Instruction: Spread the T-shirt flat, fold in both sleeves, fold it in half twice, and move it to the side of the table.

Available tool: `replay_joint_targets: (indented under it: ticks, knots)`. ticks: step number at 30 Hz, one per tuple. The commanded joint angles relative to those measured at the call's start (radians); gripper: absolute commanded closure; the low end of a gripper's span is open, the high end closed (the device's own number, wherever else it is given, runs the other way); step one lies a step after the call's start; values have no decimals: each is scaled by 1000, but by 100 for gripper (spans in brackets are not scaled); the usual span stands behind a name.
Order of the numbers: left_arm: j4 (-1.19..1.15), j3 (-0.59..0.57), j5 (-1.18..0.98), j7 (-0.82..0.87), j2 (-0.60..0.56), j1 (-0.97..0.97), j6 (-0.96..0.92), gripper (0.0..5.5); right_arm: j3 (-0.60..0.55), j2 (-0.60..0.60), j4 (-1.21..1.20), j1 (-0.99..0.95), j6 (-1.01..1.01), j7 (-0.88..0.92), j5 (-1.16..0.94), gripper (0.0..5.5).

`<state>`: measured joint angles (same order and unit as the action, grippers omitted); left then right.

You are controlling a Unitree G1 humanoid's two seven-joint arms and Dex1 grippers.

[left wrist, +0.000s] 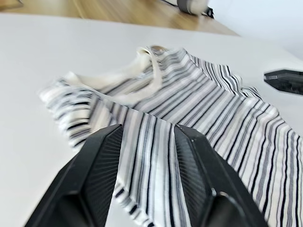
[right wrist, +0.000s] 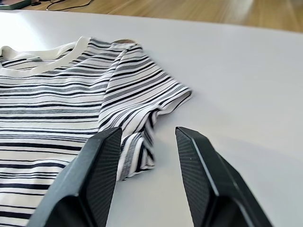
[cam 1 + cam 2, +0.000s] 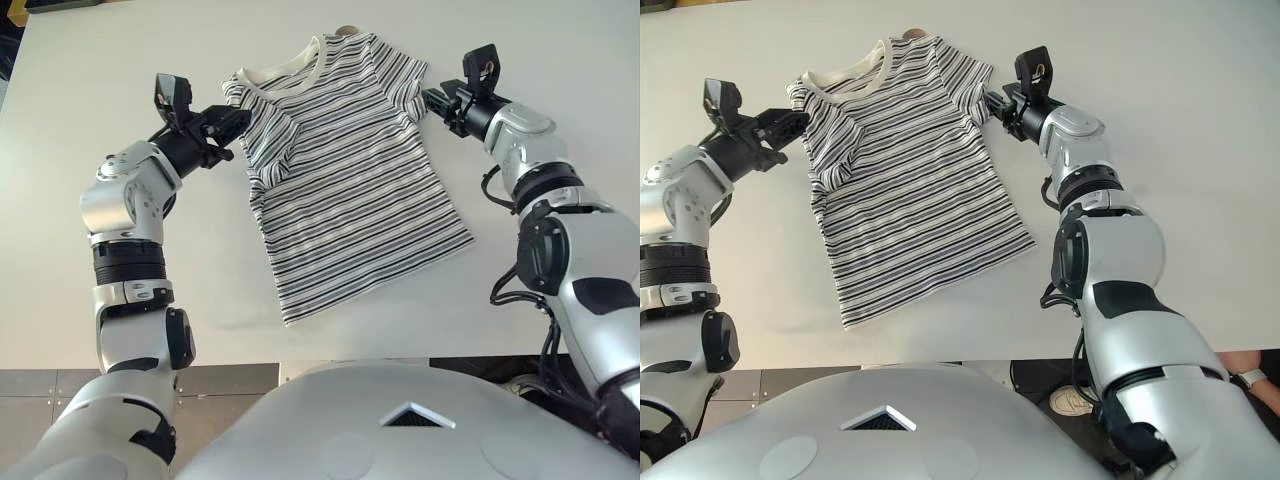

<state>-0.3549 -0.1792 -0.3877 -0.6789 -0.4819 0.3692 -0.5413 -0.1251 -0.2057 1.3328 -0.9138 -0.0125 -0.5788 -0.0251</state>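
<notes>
Your left gripper (image 1: 148,131) has its fingers parted around striped cloth at the bunched left sleeve of the T-shirt (image 3: 345,190). Your right gripper (image 2: 148,133) is spread too, just beside the right sleeve. The shirt lies mid-table (image 3: 90,60), collar pointing away from you

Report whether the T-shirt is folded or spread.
Spread, not folded in half: the T-shirt lies full length on the table, collar and hem both showing. Left sleeve bunched inward; right sleeve sticks out.
</notes>
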Motion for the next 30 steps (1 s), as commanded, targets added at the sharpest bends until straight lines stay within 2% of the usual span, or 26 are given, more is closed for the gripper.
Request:
replay_joint_targets:
  ticks: [1, 9, 14, 18, 21, 30]
  knots:
    - [44, -13, -8, 7, -7, 8, -6, 346, -16, 22, 13, -13, 57, 13, -2, 340]
    - [183, 25, -13, -1, 22, -47, -32, 346, 30, 44, 24, 17, 82, 40, 77, 340]
    - [184, 20, -11, 6, 28, -47, -41, 346, 22, 42, 24, 21, 85, 42, 80, 412]
    - [179, 21, -9, 7, 33, -47, -36, 346, 14, 31, 23, 21, 83, 40, 79, 501]
    - [194, 28, -9, 2, 38, -57, -35, 346, 21, 24, 20, 29, 72, 30, 86, 539]
    - [182, 27, -3, 2, 44, -58, -24, 346, 30, -23, -5, 67, 31, -57, 84, 539]
